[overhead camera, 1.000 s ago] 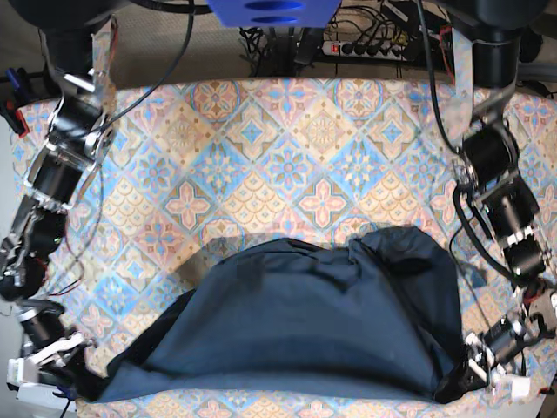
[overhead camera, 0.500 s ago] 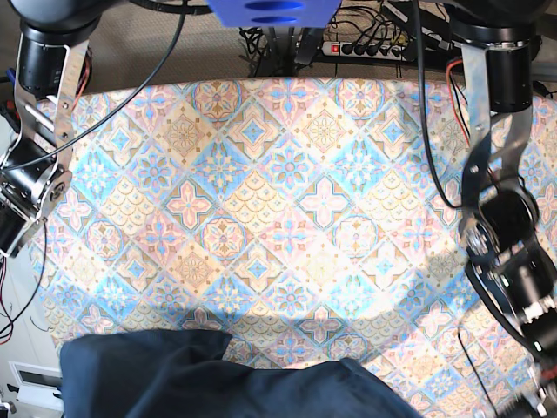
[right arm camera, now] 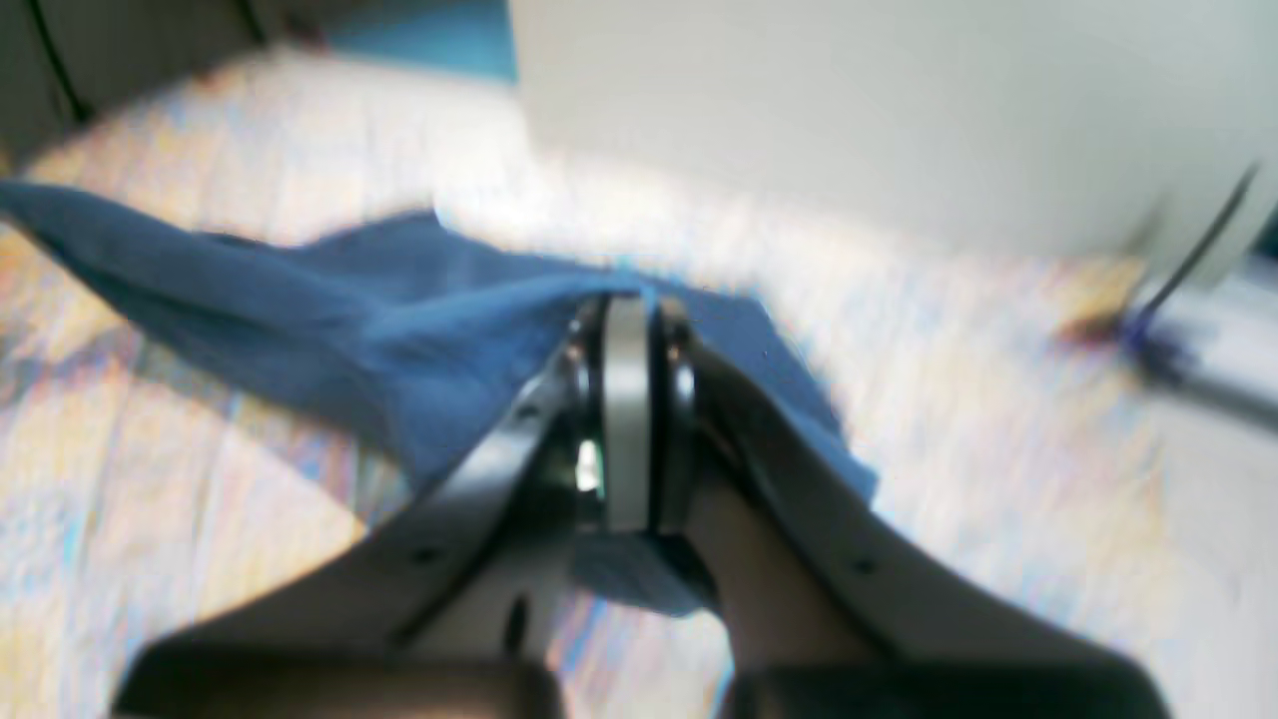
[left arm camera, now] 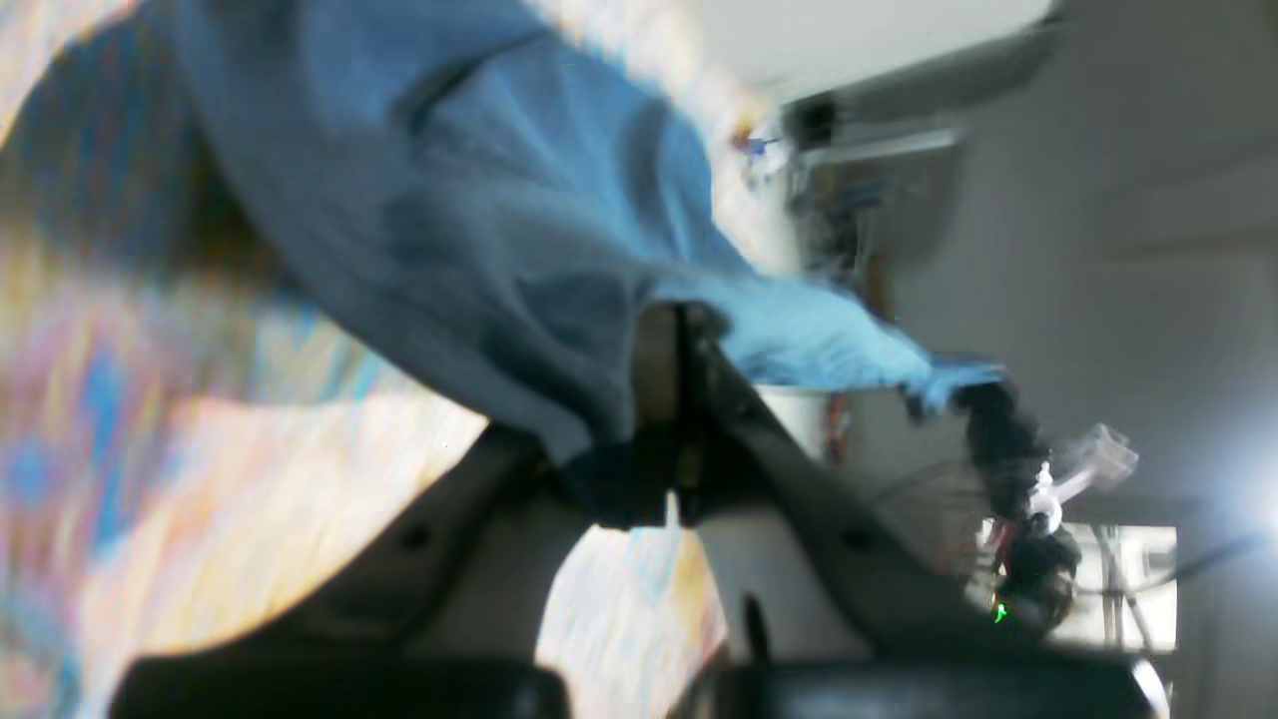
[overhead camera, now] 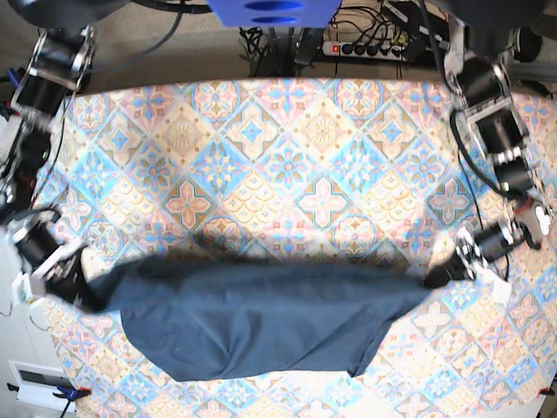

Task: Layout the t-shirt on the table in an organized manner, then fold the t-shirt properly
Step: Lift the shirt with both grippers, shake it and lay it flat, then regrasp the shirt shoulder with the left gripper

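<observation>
The dark navy t-shirt (overhead camera: 261,326) is stretched wide across the near half of the table (overhead camera: 287,174). Its upper edge runs taut between my two grippers, and the rest sags toward the near edge. My left gripper (overhead camera: 439,277) is at the right end, shut on the fabric. My right gripper (overhead camera: 84,296) is at the left end, also shut on it. The blurred left wrist view shows the left gripper (left arm camera: 674,325) pinching the t-shirt (left arm camera: 479,230). In the right wrist view the right gripper (right arm camera: 626,305) clamps a bunched edge of the t-shirt (right arm camera: 349,300).
A power strip (overhead camera: 365,45) and cables lie beyond the table's far edge. Patterned cloth lies behind the right gripper. Off the near left corner sits a white unit (overhead camera: 35,383). The far half of the patterned cloth is bare.
The t-shirt was held stretched between both grippers over the near part of the table, then swung almost out of view toward the front. Now both arms have carried it back onto the table.
</observation>
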### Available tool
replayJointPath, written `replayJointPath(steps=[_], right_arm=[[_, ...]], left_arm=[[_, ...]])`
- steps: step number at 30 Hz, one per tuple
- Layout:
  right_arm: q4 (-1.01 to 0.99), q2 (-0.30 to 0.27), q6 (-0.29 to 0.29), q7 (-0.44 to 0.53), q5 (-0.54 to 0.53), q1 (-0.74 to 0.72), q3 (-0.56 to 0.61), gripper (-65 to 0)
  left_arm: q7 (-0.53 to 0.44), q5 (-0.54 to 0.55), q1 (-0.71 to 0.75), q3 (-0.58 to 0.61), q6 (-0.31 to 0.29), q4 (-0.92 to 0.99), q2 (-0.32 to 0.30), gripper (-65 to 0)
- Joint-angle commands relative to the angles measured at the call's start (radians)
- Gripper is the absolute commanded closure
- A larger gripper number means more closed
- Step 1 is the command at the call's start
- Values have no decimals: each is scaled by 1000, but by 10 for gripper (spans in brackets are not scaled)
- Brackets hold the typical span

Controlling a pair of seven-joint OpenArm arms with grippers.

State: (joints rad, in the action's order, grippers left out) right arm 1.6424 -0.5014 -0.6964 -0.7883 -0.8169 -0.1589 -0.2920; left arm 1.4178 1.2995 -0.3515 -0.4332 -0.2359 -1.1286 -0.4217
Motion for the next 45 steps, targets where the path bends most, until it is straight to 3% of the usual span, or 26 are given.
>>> replayJointPath(steps=[1,9,17,21,25,28,32,36,41,45], right_arm=[[31,-21,-2,28,-17,11,-8,-7],[58,-21,-2,27,-17,243,-8,-7],[58,-21,-2,27,-17,318,-8,-7],[58,-21,-2,27,-15,327,-8,-6],[69,-21,-2,27,46,353,-26,-6],[97,-21,-2,5,97,388,-56,-6],[137,-13,-2,-52,141,402,-68,-6],[152,19,-2,-84,190,402,-72,-6],[152,40,-2,-85,232,401,-72,-6],[154,48,-2,-85,281,396,-72,-6]], left_arm=[[-21,33,7,-6,-7,-52,-36,0],[-21,32,231,-8,-6,-193,-104,0],[-21,19,259,-8,-4,-193,-138,0],[-21,-65,256,-6,-4,-195,-159,0],[-21,-200,260,7,-3,-299,-159,-127],[-21,-294,283,106,-4,-396,-177,-216],[-21,-377,296,270,-4,-448,-219,-244],[-21,-439,297,253,-4,-448,-216,-241],[-122,-487,297,224,-4,-448,-213,-241],[-127,-476,297,139,-4,-448,-134,-244]])
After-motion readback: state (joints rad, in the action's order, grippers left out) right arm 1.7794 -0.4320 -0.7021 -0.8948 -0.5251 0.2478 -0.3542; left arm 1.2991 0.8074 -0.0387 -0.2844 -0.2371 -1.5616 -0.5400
